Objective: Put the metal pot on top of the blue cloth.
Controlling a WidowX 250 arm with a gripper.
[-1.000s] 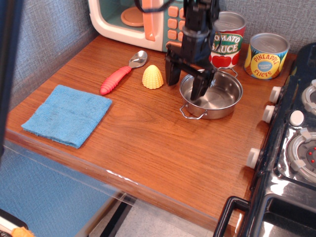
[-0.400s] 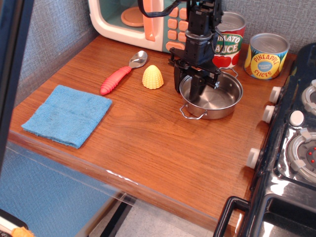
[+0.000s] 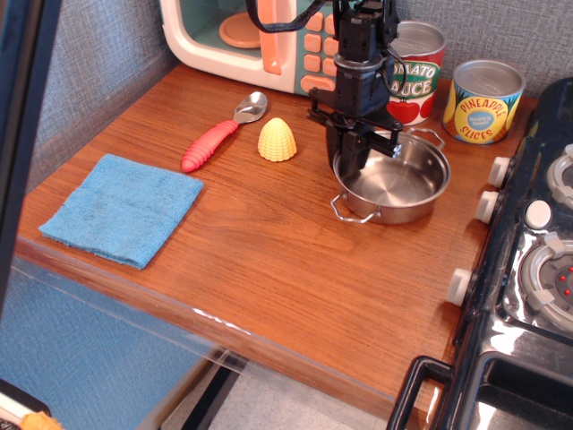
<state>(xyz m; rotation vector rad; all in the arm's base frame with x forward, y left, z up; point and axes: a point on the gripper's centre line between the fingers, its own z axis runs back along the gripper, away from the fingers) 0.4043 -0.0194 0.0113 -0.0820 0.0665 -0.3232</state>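
The metal pot is a shallow shiny steel pot with two wire loop handles, at the right of the wooden table, tilted a little with its left side raised. My black gripper comes down from above and is shut on the pot's left rim, one finger inside and one outside. The blue cloth lies flat near the table's left front edge, far to the left of the pot.
A red-handled spoon and a yellow corn piece lie between cloth and pot. A toy microwave, a tomato sauce can and a pineapple can stand behind. A toy stove borders the right.
The gripper's fingers have closed from wide open onto the pot's left rim. The pot has shifted slightly right and tilted up on its left side.
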